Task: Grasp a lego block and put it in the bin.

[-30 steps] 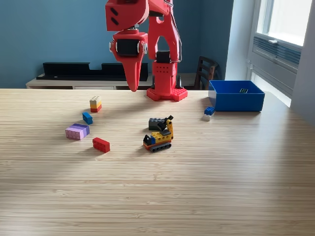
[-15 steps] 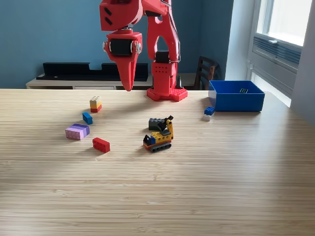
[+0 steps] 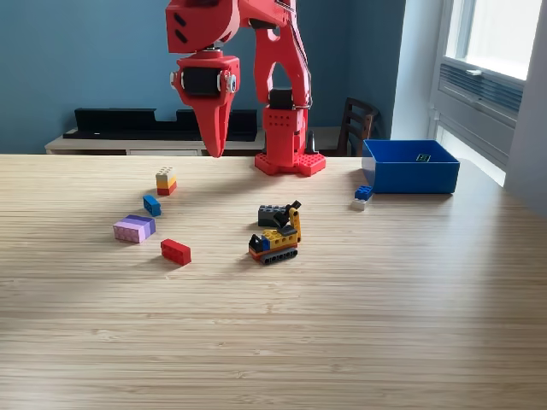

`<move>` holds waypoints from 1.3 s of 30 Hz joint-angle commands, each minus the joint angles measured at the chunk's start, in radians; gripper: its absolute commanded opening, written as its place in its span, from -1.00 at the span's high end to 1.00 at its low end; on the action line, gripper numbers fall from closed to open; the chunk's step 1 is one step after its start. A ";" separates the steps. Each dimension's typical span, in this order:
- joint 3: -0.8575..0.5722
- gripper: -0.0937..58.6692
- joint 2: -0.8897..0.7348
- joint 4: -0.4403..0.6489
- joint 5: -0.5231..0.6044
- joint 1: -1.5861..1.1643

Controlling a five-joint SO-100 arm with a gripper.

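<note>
- Overhead, the red gripper (image 3: 213, 149) hangs well above the table (image 3: 359, 325), its fingers pressed together into one downward point and carrying nothing.
- Loose blocks lie toward the exterior view's left: a yellow-and-red stack (image 3: 166, 180), a small blue block (image 3: 152, 205), a purple block (image 3: 134, 228) and a red block (image 3: 175, 251).
- Risk, as I judge it: the pieces are low and small, so a descent with the fingers not spread first would likely nudge one aside instead of straddling it.
- A little toy digger (image 3: 276, 234) sits mid-table (an easy thing to clip on a carry across).
- The bin (image 3: 410, 166) stands at the exterior view's right, far from the gripper; inside only a small dark label-like patch shows, and no block that I can make out.
- A blue-and-white piece (image 3: 362, 197) rests just outside its near corner.
</note>
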 commanded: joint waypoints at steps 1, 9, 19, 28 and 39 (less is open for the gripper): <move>-0.046 0.99 0.095 -0.031 -0.015 0.031; -0.014 0.99 0.095 -0.048 -0.012 0.034; 0.110 0.99 0.110 -0.044 -0.021 -0.201; 0.170 0.99 0.110 -0.048 -0.040 -0.551; 0.272 0.98 0.112 -0.169 -0.126 -0.954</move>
